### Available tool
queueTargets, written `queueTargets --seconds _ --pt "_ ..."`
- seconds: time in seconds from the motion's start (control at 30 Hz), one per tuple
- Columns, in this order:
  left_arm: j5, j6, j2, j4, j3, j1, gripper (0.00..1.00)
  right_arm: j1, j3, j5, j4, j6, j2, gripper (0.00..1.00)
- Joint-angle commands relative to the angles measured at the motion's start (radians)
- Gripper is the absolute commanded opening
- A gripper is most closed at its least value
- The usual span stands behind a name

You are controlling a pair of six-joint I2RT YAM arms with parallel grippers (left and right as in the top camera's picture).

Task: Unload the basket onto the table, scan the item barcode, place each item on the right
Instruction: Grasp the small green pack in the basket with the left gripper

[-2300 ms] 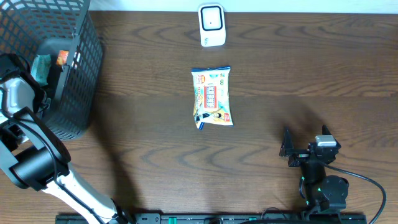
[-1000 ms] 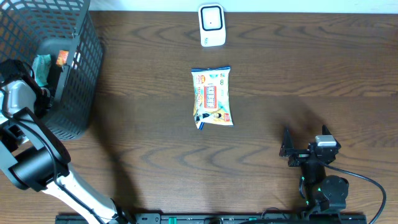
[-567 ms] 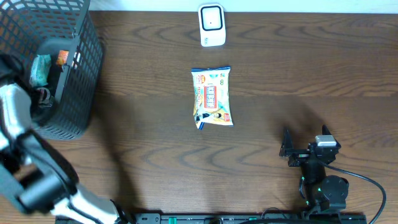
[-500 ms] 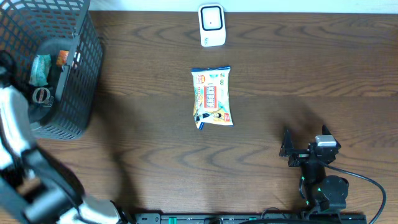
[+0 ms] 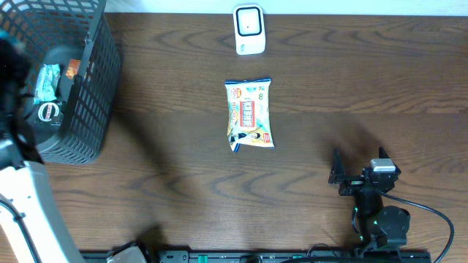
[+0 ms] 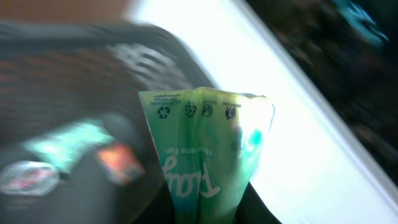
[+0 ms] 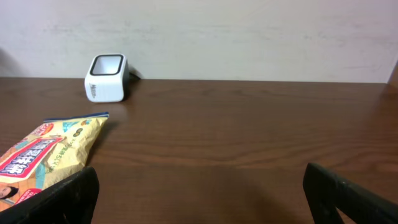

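In the left wrist view my left gripper is shut on a green packet, which stands up between the dark fingers with its crimped end on top. The view is blurred by motion. From overhead the left arm shows, smeared along the left edge beside the basket. The white barcode scanner stands at the table's far edge. My right gripper rests open at the near right, with nothing between its fingers.
A yellow snack bag lies flat mid-table, in front of the scanner. The dark mesh basket at the far left holds a teal packet, a round item and an orange one.
My left arm has risen out of the basket and swung toward the left edge with the green packet in its grip. The right arm has stayed still.
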Motion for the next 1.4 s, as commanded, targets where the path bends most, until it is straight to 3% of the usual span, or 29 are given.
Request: queueTargets --seconds 0.0,0.13,0.27,0.57,0.7,0.93,1.23,1.37 --pt "0.153 0.000 -0.004 -0.006 0.006 -0.162 0.07 -0.001 -0.002 0.001 -0.006 -0.008 -0.006 0.99" --pt "0.153 0.061 0.020 -0.026 0.006 -0.371 0.07 -0.001 -0.002 0.001 -0.006 -0.008 -0.006 0.99" --pt "0.133 0.207 0.065 -0.077 0.006 -0.553 0.07 -0.001 -0.002 0.001 -0.006 -0.008 -0.006 0.99" --pt "-0.196 0.348 0.272 -0.278 0.006 -0.807 0.08 -0.001 -0.002 0.001 -0.006 -0.008 -0.006 0.99" --pt "-0.299 0.347 0.399 -0.288 0.006 -0.846 0.08 -0.001 -0.002 0.001 -0.006 -0.008 -0.006 0.99" --pt "-0.307 0.347 0.613 -0.273 0.006 -0.854 0.08 -0.001 -0.002 0.001 -0.006 -0.008 -0.006 0.99" --pt "-0.246 0.343 0.742 -0.274 0.006 -0.864 0.08 -0.001 -0.002 0.001 -0.005 -0.008 -0.006 0.99" --pt "-0.174 0.343 0.743 -0.255 0.006 -0.871 0.15 -0.001 -0.002 0.001 -0.006 -0.008 -0.006 0.99"
